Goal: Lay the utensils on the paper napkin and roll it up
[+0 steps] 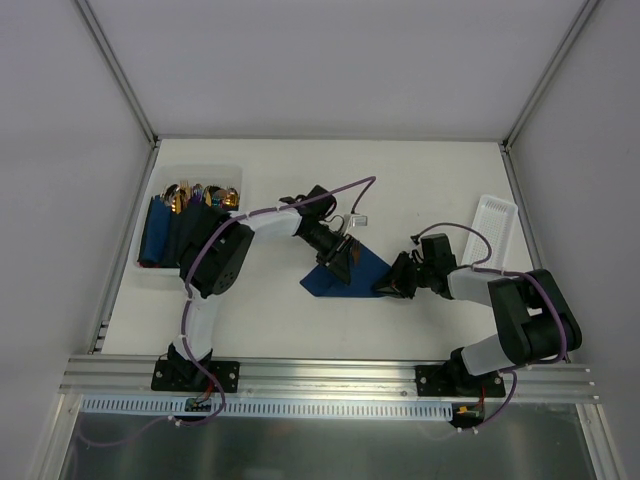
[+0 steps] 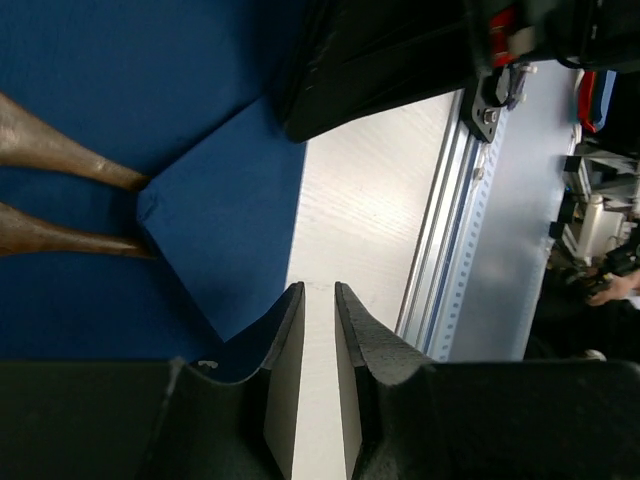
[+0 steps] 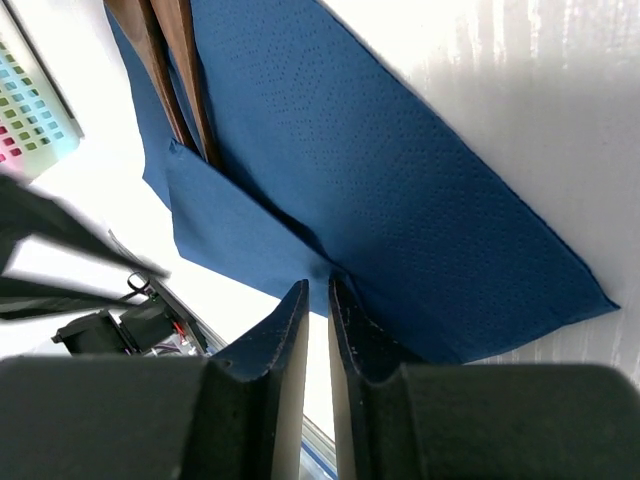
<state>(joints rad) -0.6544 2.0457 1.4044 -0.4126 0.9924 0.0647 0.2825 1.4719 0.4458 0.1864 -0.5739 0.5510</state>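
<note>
- Paper napkin [image 1: 368, 266] lies flat mid-table, between your two claws. One navy sheet is laid out.
- Two utensils [image 3: 195, 80] lie side by side on it. One folded flap [image 3: 240, 235] covers their near ends.
- Your next move depends on this: from the right gripper [image 3: 317, 300] the utensils lie ahead and off to the left, slanting away to the upper left. The flap's edge sits right at its tips, so I judge the roll should go across that long axis.
- Right jaws stand a slit apart. You cannot tell whether they have caught any paper.
- Left gripper [image 2: 318, 300] is narrowly parted with nothing between its jaws, only bare table [image 2: 350, 200]. It sits just off the flap's corner, so neither arm is clearly nearer.
- The bin [image 1: 150, 278] holds more cutlery, too bunched to count.
</note>
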